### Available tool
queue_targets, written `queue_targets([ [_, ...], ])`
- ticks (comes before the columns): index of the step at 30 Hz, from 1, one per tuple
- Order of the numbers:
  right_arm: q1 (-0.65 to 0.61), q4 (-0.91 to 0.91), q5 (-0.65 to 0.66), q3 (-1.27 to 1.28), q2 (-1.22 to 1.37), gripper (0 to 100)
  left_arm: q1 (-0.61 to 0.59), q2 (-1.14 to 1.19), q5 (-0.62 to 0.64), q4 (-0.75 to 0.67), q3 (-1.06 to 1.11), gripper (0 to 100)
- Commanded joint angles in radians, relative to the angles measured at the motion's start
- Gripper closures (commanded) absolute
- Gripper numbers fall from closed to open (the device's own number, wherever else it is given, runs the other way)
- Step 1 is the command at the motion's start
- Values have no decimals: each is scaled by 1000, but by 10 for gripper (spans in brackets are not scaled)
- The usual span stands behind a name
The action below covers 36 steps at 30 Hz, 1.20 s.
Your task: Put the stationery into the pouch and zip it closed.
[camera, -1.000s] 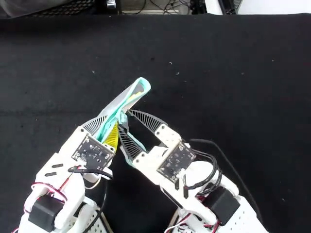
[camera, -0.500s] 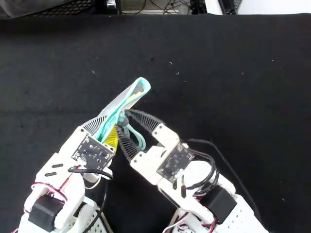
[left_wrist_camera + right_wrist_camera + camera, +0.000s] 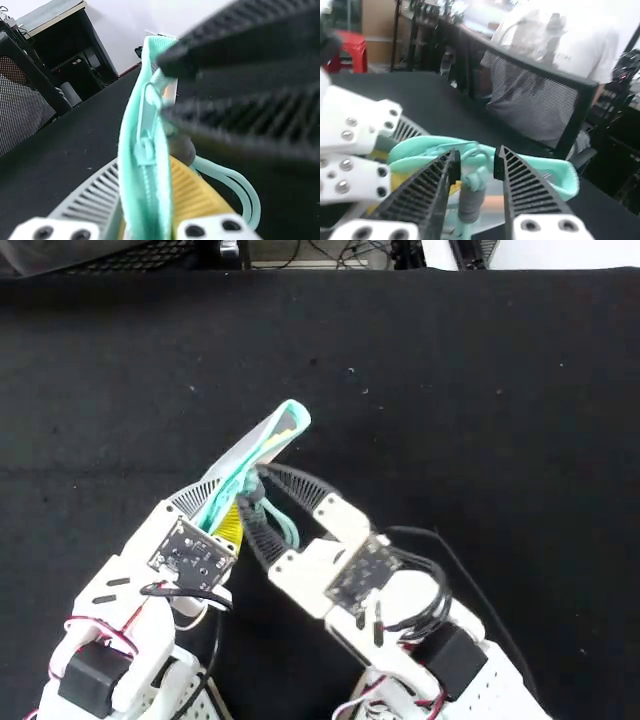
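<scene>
A mint-green pouch with a clear side stands tilted off the black table, near end low. My left gripper is shut on that near end; in the left wrist view the zip edge runs up between its fingers. Something yellow sits inside the pouch. My right gripper is at the zip from the right side, its black ribbed fingers slightly apart. The grey zip pull with its mint cord loop sits between them. The right fingers loom close in the left wrist view.
The black table mat spreads wide beyond and beside the pouch. Both arm bases crowd the near edge. A mesh office chair and desks stand in the room behind the table.
My right gripper has barely moved and its fingers have stayed as far apart as before. The left gripper and the pouch have stayed put.
</scene>
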Motion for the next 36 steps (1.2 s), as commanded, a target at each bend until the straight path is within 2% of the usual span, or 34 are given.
queue_targets([
  [1, 26, -51, -5, -10, 101, 871, 2, 3, 9, 8, 10, 970],
  [19, 32, -3, -3, -31, 77, 872, -5, 3, 6, 8, 15, 970],
  [25, 100, 35, -5, -30, 18, 872, -5, 3, 6, 8, 15, 970],
  [36, 100, 28, -5, -33, 7, 872, -5, 3, 6, 8, 13, 970],
])
